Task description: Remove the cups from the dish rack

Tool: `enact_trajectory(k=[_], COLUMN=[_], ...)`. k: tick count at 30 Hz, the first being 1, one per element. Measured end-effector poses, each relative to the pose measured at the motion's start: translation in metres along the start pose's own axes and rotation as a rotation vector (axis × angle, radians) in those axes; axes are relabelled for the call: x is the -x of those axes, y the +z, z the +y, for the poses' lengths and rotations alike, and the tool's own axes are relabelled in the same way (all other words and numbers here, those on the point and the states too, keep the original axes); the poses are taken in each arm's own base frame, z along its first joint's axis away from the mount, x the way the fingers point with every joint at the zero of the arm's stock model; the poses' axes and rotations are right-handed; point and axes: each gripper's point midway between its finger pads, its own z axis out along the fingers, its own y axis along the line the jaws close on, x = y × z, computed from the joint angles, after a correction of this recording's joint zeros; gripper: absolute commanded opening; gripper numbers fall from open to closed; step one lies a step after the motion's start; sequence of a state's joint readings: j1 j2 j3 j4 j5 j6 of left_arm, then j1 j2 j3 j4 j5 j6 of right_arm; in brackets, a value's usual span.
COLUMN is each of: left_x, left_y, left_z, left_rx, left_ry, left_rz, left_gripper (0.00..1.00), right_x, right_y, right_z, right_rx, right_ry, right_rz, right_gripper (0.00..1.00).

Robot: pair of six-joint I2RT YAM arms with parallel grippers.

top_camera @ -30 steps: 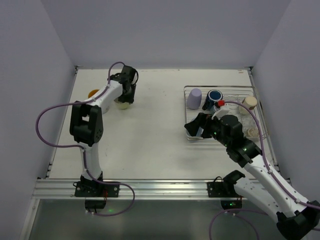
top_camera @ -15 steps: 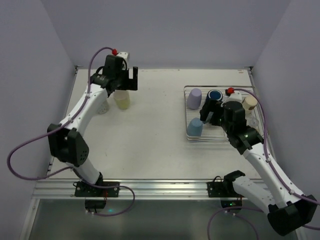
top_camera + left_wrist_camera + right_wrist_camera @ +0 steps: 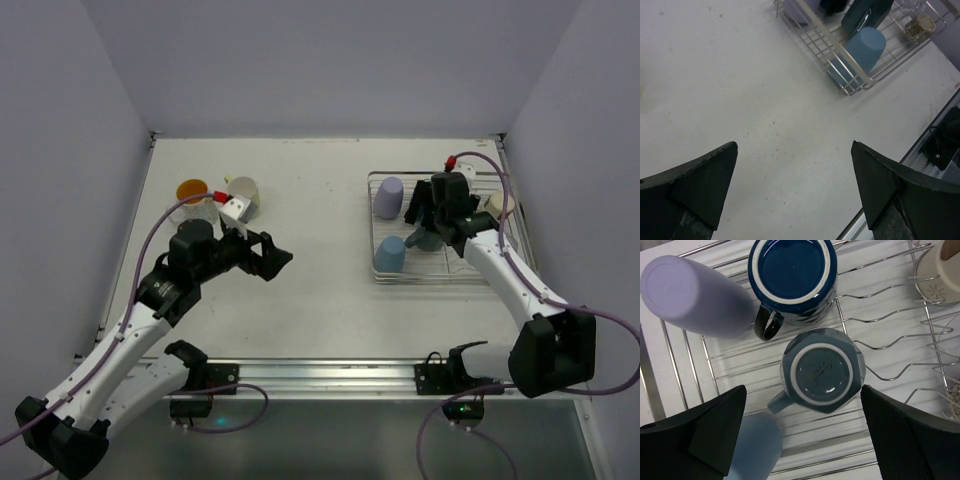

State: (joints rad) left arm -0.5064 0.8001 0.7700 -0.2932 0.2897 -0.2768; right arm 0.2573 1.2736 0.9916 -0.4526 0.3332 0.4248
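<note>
Right wrist view: right fingers (image 3: 700, 440) spread wide, empty, straddling inverted grey-blue mug (image 3: 822, 371) in dish rack (image 3: 445, 270). Navy mug (image 3: 792, 275) and lavender cup (image 3: 695, 297) lie beyond fingertips. Judged glazed ceramic: rigid, slick, chippable, moderate weight. Grip across body, clear of handle (image 3: 777, 402). Top external alone shows orange-inside cup (image 3: 190, 190) and yellow-green cup (image 3: 243, 197) on surface (image 3: 320, 200) behind left fingers (image 3: 695, 185), likewise wide, empty.
</note>
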Motion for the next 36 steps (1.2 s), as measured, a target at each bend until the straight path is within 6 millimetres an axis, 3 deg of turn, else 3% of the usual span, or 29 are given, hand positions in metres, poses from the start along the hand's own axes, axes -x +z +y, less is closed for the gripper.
enact_trajectory(k=[2, 4, 17, 18, 20, 22, 25, 29, 36], left_x=[-0.022, -0.032, -0.025, -0.025, -0.025, -0.025, -0.024, -0.019, 0.002], left_y=[-0.005, -0.009, -0.010, -0.010, -0.010, -0.010, -0.009, -0.005, 0.007], left_z=[0.004, 0.005, 0.003, 0.003, 0.002, 0.001, -0.004, -0.017, -0.045], left_rx=[0.005, 0.009, -0.006, -0.006, -0.009, -0.014, -0.041, -0.114, -0.267], left_ry=[-0.002, -0.002, 0.027, 0.027, 0.027, 0.026, 0.014, -0.024, -0.141], left_rz=[0.025, 0.036, 0.008, 0.008, 0.009, 0.008, 0.006, -0.001, -0.047], left_gripper=[1.00, 1.00, 1.00, 1.00, 1.00, 1.00, 1.00, 0.98, 0.90], right_x=[0.001, 0.002, -0.019, -0.020, -0.021, -0.018, -0.018, -0.011, 0.045], right_y=[0.009, 0.017, 0.050, 0.051, 0.053, 0.053, 0.052, 0.027, -0.074], right_z=[-0.002, -0.005, -0.009, -0.009, -0.008, -0.006, -0.006, -0.008, 0.007], right_rx=[-0.031, -0.062, -0.132, -0.135, -0.136, -0.127, -0.124, -0.072, 0.207], right_ry=[-0.012, -0.023, -0.064, -0.067, -0.069, -0.067, -0.066, -0.045, 0.080], right_rz=[0.011, 0.019, 0.109, 0.115, 0.120, 0.118, 0.115, 0.055, -0.258], right_gripper=[0.96, 0.95, 0.88, 0.83, 0.62, 0.33, 0.28, 0.24, 0.21])
